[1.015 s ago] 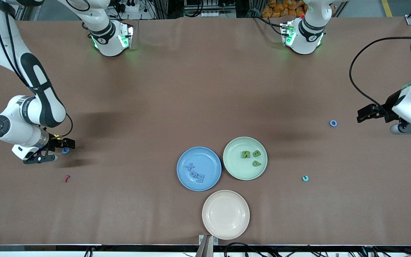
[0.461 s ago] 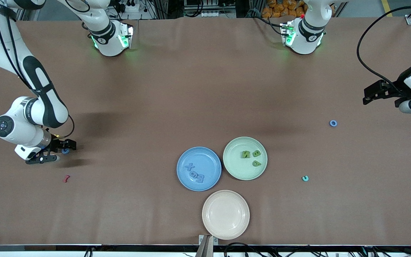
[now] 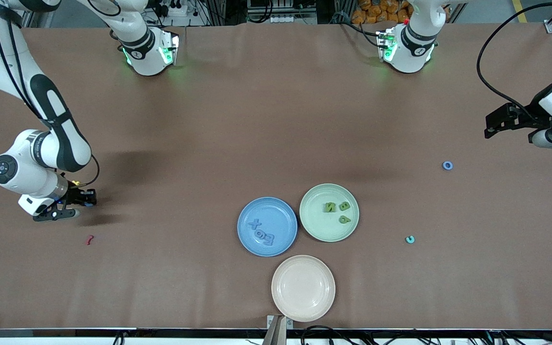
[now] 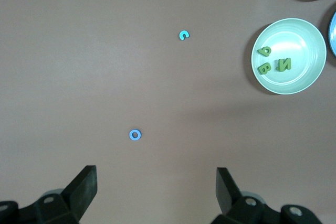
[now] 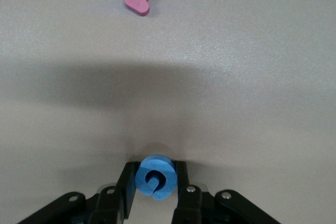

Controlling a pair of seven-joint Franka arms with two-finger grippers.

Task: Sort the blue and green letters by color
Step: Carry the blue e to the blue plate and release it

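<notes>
Blue letters on blue plate, green letters on green plate

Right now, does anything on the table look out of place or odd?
Nothing is spilled or damaged. Loose pieces lie off the plates: a blue foam ring, a teal foam letter C and a red foam squiggle. The right tool clamps a blue foam letter.

Right end effector low, clamped; left end effector raised, spread wide.

The olive-green foam letters in the pale green round plate read as N, B and a 9-like shape. A blue foam ring on the brown table read O, a teal foam piece read C. Blue plate's letters were unclear.
</notes>
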